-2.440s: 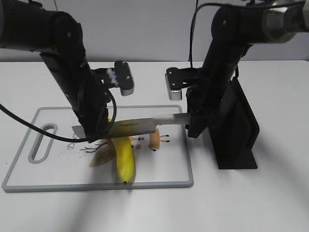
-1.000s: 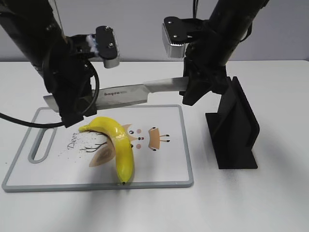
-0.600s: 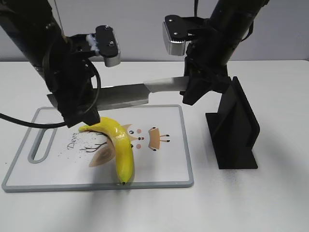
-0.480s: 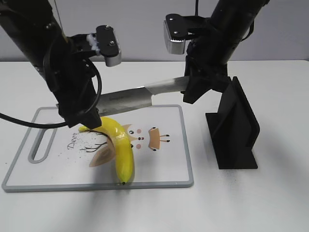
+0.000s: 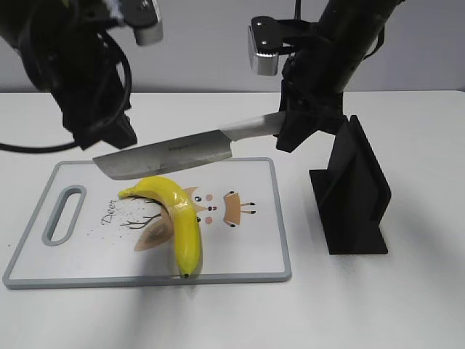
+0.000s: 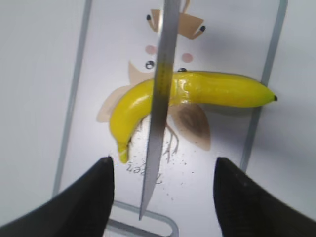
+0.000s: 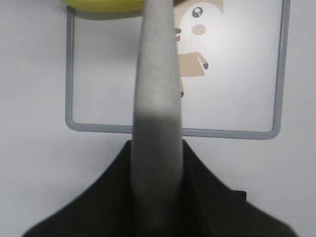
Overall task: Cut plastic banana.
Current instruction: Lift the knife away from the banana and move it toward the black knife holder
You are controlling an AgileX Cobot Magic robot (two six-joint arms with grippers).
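Observation:
The plastic banana (image 5: 183, 218) lies on the white cutting board (image 5: 254, 240), curved, with its dark tip toward the front edge. It also shows in the left wrist view (image 6: 217, 90). My right gripper (image 5: 290, 134) is shut on the grey handle (image 7: 156, 98) of a kitchen knife (image 5: 167, 153). The blade hangs above the banana, slanting down to the left. My left gripper (image 5: 102, 138) is open and empty, raised above the knife's tip. In the left wrist view its fingers (image 6: 81, 200) stand wide apart, high over the blade (image 6: 162, 98), which crosses the banana.
A black knife stand (image 5: 356, 193) stands on the table right of the board. The board has a handle slot (image 5: 64, 212) at its left end and a printed deer drawing (image 5: 232, 207). White table lies all around.
My left gripper has let go of the blade's end and risen up and to the left. The knife's tip has tilted down toward the banana. The right gripper keeps hold of the handle.

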